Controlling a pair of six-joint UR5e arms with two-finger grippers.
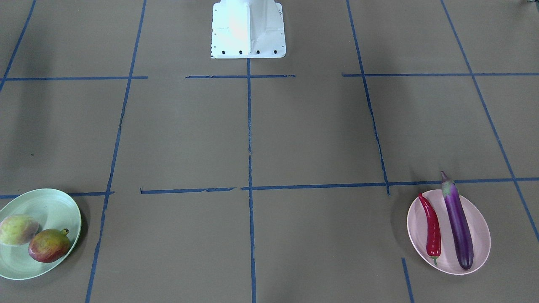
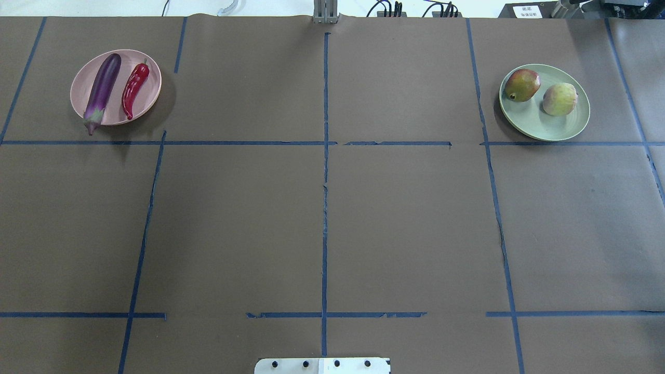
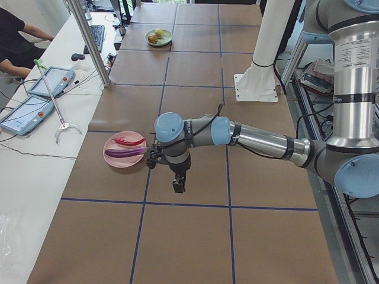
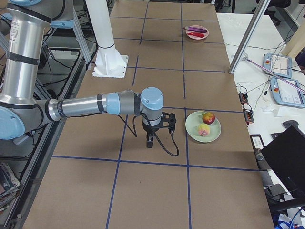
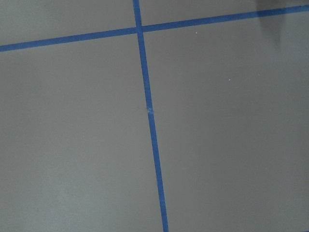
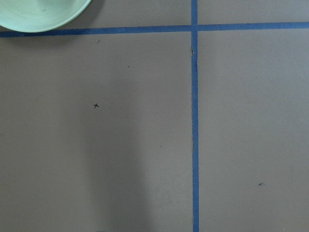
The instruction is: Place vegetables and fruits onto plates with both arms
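Note:
The purple eggplant (image 2: 103, 85) and the red chili pepper (image 2: 134, 88) lie side by side on the pink plate (image 2: 151, 92), also in the front view (image 1: 480, 235). The pomegranate (image 2: 522, 84) and the pale peach-like fruit (image 2: 559, 98) sit on the mint green plate (image 2: 545, 124), whose rim shows in the right wrist view (image 6: 38, 14). My left gripper (image 3: 177, 184) hangs above the table beside the pink plate (image 3: 115, 157). My right gripper (image 4: 149, 140) hangs beside the green plate (image 4: 193, 129). I cannot tell whether either is open or shut.
The white base block (image 1: 248, 29) stands at the robot's edge of the brown table with blue tape lines (image 2: 325, 182). A side bench with tablets (image 3: 50, 80), a metal pole (image 3: 95, 44) and a seated person runs along the far edge.

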